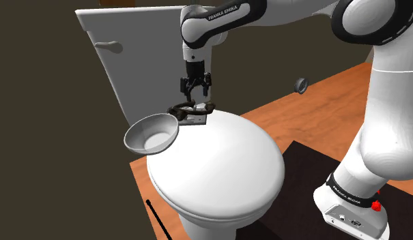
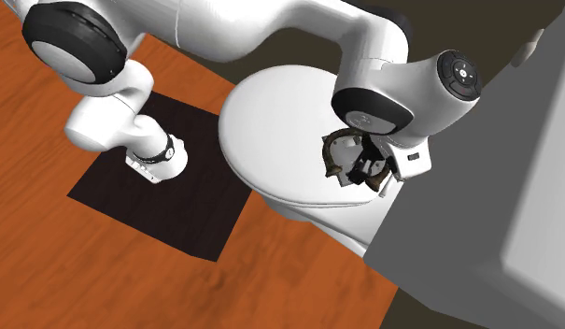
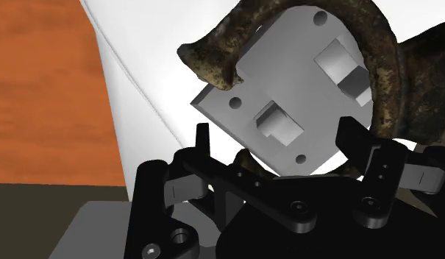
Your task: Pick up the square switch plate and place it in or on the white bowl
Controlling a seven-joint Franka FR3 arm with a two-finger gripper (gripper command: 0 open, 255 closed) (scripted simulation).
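The two black fingers (image 3: 203,143) stand apart, gripping nothing, and the gripper (image 1: 196,87) hangs straight down from the arm just above the square switch plate (image 1: 195,120). From the wrist the plate (image 3: 287,77) shows as a grey square with two raised rocker buttons and small screw holes, lying flat beyond the fingertips and turned at an angle to them. A rusty brown curved piece (image 3: 213,62), shaped like an open ring, lies over the plate and arcs around its far side. Plate and ring rest at the far end of a closed white toilet lid (image 1: 218,163). Just beside them, on the shoulder view's left, sits the pale bowl (image 1: 134,131), at the lid's edge and hanging partly out past it. Behind the lid stands the light grey cistern (image 1: 140,41) with its flush lever (image 1: 109,46). The floor (image 1: 334,88) is reddish wood, and the arm's stand sits on a black mat (image 2: 168,206) at the near right
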